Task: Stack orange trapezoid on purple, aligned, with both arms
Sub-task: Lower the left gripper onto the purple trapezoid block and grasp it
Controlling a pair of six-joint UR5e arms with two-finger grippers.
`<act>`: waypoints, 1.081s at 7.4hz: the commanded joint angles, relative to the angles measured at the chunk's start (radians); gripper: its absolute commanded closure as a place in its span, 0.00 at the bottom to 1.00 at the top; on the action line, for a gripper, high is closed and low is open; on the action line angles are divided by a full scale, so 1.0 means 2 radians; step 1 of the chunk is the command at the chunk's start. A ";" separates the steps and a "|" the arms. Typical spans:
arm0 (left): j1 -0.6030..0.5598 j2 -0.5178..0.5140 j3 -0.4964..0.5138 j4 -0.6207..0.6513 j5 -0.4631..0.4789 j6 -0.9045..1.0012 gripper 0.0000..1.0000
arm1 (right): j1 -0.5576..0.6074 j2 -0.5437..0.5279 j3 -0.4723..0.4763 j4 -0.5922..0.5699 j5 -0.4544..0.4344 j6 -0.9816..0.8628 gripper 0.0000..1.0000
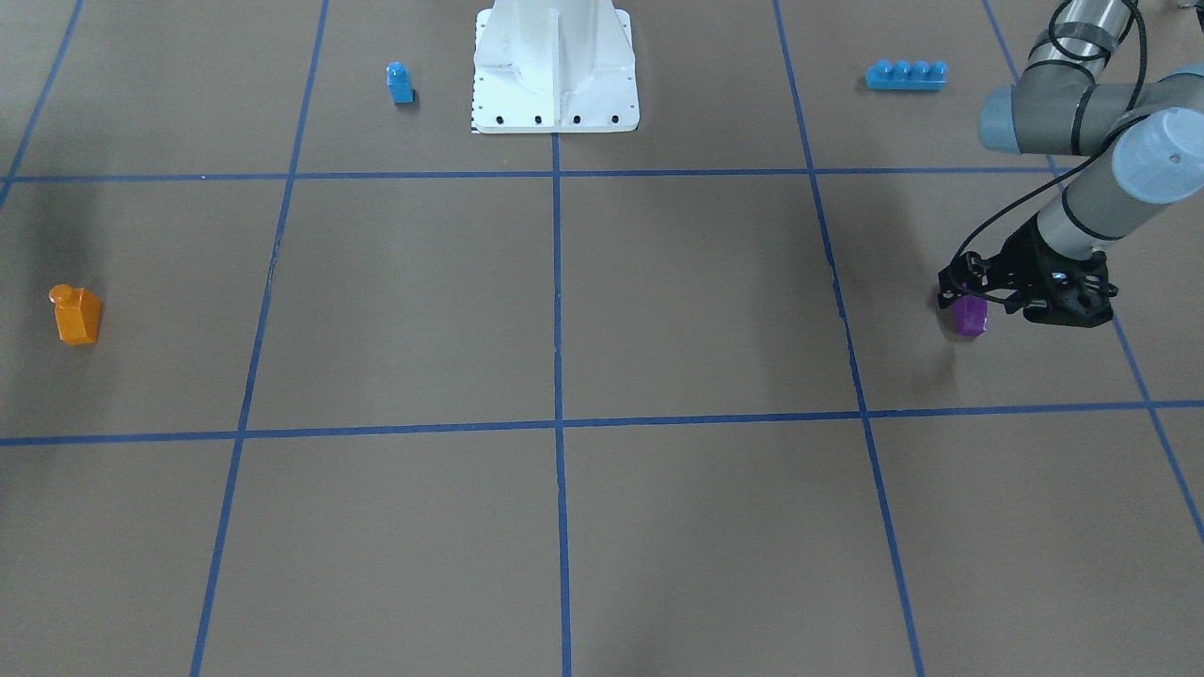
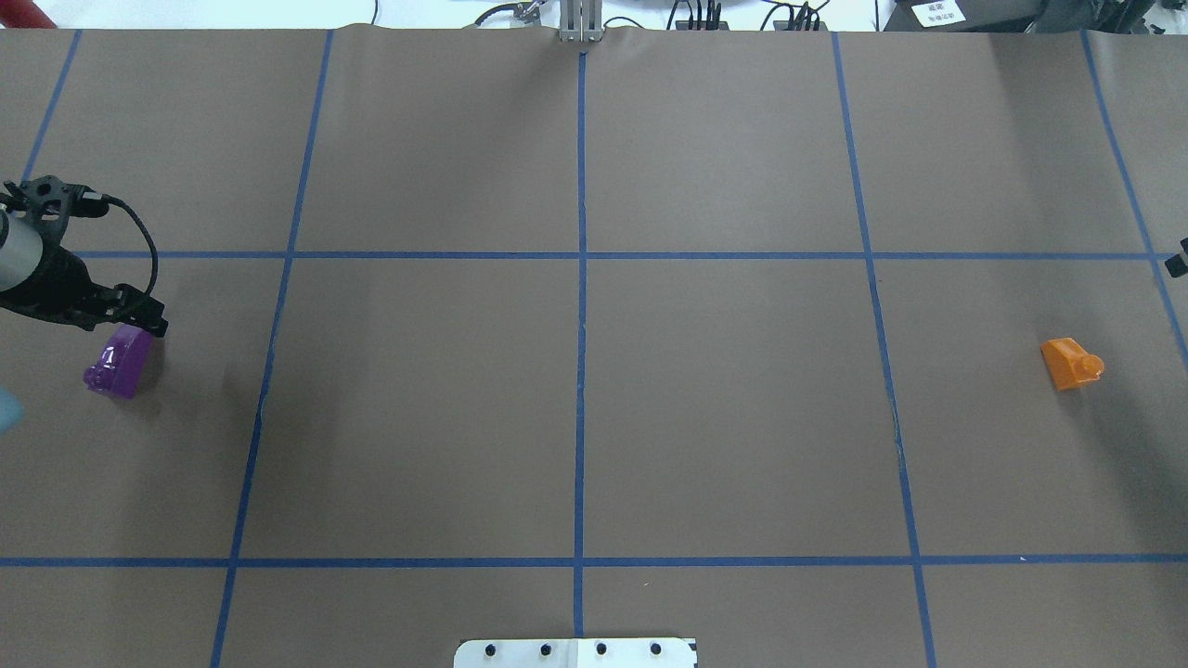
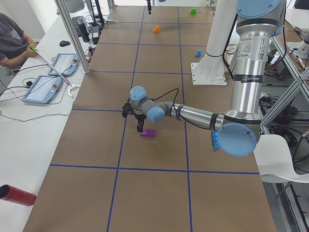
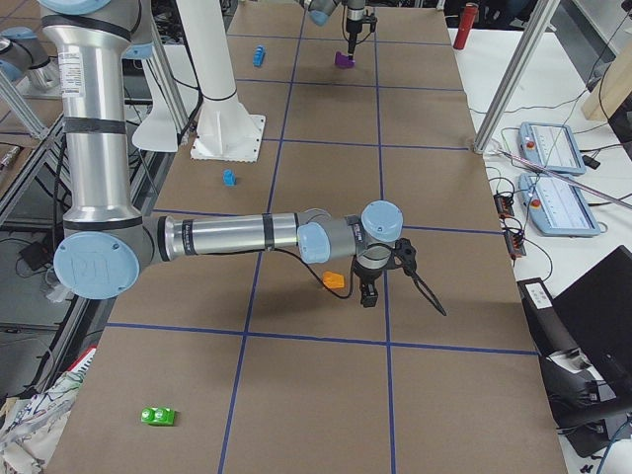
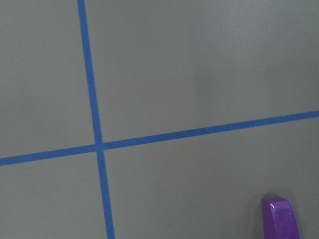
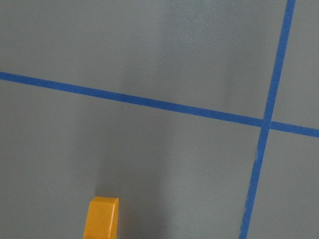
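The orange trapezoid (image 1: 75,315) sits alone on the brown table; it also shows in the overhead view (image 2: 1069,362), next to the near arm in the right view (image 4: 336,279), and at the bottom of the right wrist view (image 6: 102,216). The purple block (image 1: 970,317) (image 2: 119,362) (image 3: 147,133) (image 5: 281,218) lies just under and beside my left gripper (image 1: 958,293) (image 2: 141,318). I cannot tell whether its fingers are open. My right gripper (image 4: 370,292) hangs close beside the orange block, a little off the table. I cannot tell its state.
A small blue single-stud block (image 1: 400,83) and a long blue four-stud brick (image 1: 905,74) lie near the white robot base (image 1: 555,66). A green block (image 4: 158,416) lies far off. Blue tape lines grid the table. An operator (image 3: 12,41) sits at the side.
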 commanded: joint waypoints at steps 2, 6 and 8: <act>0.011 0.015 0.007 -0.002 0.003 0.001 0.01 | -0.007 0.000 0.000 0.000 0.000 0.000 0.00; 0.029 0.015 0.018 0.001 0.003 -0.009 0.35 | -0.012 0.000 -0.001 0.000 0.000 0.000 0.00; 0.029 0.017 0.017 0.003 0.002 -0.009 1.00 | -0.016 0.000 0.000 0.000 0.000 0.000 0.00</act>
